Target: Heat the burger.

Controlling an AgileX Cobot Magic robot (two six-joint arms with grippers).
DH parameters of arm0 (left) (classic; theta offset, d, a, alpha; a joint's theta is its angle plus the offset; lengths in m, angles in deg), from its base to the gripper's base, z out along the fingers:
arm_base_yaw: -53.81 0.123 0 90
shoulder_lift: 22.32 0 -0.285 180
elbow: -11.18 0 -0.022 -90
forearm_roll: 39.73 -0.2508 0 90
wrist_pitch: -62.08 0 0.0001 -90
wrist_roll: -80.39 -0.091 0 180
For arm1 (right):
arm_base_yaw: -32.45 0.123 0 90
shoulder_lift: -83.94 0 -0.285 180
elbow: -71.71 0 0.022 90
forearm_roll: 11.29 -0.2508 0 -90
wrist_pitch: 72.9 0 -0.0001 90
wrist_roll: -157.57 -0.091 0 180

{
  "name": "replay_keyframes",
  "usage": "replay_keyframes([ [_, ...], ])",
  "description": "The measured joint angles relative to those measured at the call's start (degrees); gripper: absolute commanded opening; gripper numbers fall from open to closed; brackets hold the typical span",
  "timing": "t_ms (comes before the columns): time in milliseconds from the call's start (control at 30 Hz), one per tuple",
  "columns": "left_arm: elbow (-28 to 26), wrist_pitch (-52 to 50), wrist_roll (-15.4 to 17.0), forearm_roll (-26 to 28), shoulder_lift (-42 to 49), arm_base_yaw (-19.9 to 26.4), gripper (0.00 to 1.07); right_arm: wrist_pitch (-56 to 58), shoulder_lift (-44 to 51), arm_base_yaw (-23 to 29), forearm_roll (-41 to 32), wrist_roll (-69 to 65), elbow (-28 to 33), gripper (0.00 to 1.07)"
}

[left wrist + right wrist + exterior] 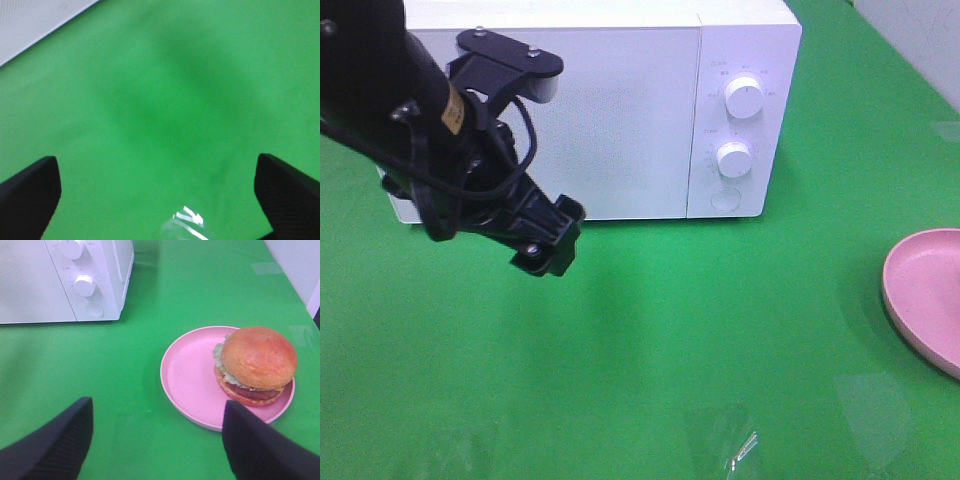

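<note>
**A:** ok so nearest the camera in the high view, bottom middle, there's a clear bit of plastic wrap lying on the green table. Left claw hangs over the table left of center, pads spread wide with nothing between them.

**B:** and the burger?

**A:** Only the right wrist view catches it. The burger sits on the right side of the pink plate, which is at the right edge of the high view. Right claw has its pads parted wide, nothing between them, near the plate but not touching.

**B:** any writing?

**A:** Farthest back is the white microwave, door shut, two round knobs with tiny print around them. Too blurry to read, no brand I can make out.
</note>
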Motion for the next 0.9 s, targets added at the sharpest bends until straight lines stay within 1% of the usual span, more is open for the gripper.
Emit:
replay_keyframes([
  [33,0.00,4.24,-0.29,0.63,1.20,0.92,0.98,0.00,0.00,0.00,0.00,0.00,0.00,0.71],
  [67,0.00,4.24,-0.29,0.63,1.20,0.92,0.98,0.00,0.00,0.00,0.00,0.00,0.00,0.71],
  [100,0.00,8.42,-1.09,1.26,2.41,3.09,0.98,0.00,0.00,0.00,0.00,0.00,0.00,0.71],
  [133,0.00,8.42,-1.09,1.26,2.41,3.09,0.98,0.00,0.00,0.00,0.00,0.00,0.00,0.71],
  [167,0.06,11.63,-2.41,2.29,3.67,5.39,0.98,0.00,0.00,0.00,0.00,0.00,0.00,0.71],
  [200,0.06,11.63,-2.41,2.29,3.67,5.39,0.98,0.00,0.00,0.00,0.00,0.00,0.00,0.71],
  [233,0.06,13.69,-4.47,3.84,5.04,8.02,0.98,0.00,0.00,0.00,0.00,0.00,0.00,0.71],
  [267,0.06,13.69,-4.47,3.84,5.04,8.02,0.98,0.00,0.00,0.00,0.00,0.00,0.00,0.71],
  [300,0.06,15.07,-6.59,5.73,6.76,11.06,0.98,0.00,0.00,0.00,0.00,0.00,0.00,0.71],
  [333,0.06,15.76,-7.73,6.70,7.79,12.89,0.98,0.00,0.00,0.00,0.00,0.00,0.00,0.71],
  [367,0.06,15.76,-7.73,6.70,7.79,12.89,0.98,0.00,0.00,0.00,0.00,0.00,0.00,0.71],
  [400,0.06,16.62,-9.45,8.19,9.74,16.50,0.98,0.00,0.00,0.00,0.00,0.00,0.00,0.71],
  [433,0.06,16.62,-9.45,8.19,9.74,16.50,0.98,0.00,0.00,0.00,0.00,0.00,0.00,0.71],
  [467,0.06,17.93,-11.17,9.74,11.92,20.63,0.98,0.00,0.00,0.00,0.00,0.00,0.00,0.71],
  [500,0.06,17.93,-11.17,9.74,11.92,20.63,0.98,0.00,0.00,0.00,0.00,0.00,0.00,0.71],
  [533,0.06,19.19,-12.55,10.49,14.15,24.64,0.98,0.00,0.00,0.00,0.00,0.00,0.00,0.71],
  [567,0.06,19.19,-12.55,10.49,14.15,24.64,0.98,0.00,0.00,0.00,0.00,0.00,0.00,0.71],
  [600,0.29,20.28,-13.12,10.89,16.27,28.02,0.98,0.00,0.00,0.00,0.00,0.00,0.00,0.71],
  [633,0.29,20.28,-13.12,10.89,16.27,28.02,0.98,0.00,0.00,0.00,0.00,0.00,0.00,0.71],
  [667,1.26,21.08,-13.69,11.40,18.68,31.28,0.98,0.00,0.00,0.00,0.00,0.00,0.00,0.71],
  [700,1.26,21.08,-13.69,11.40,18.68,31.28,0.98,0.00,0.00,0.00,0.00,0.00,0.00,0.71],
  [733,2.81,21.60,-14.21,11.46,21.60,33.80,0.98,0.00,0.00,0.00,0.00,0.00,0.00,0.71],
  [767,2.81,21.60,-14.21,11.46,21.60,33.80,0.98,0.00,0.00,0.00,0.00,0.00,0.00,0.71],
  [833,7.91,21.66,-14.55,11.52,27.10,37.76,0.98,0.00,0.00,0.00,0.00,0.00,0.00,0.71],
  [867,7.91,21.66,-14.55,11.52,27.10,37.76,0.98,0.00,0.00,0.00,0.00,0.00,0.00,0.71],
  [900,9.68,21.66,-14.78,11.52,28.59,38.45,0.98,0.00,0.00,0.00,0.00,0.00,0.00,0.71],
])
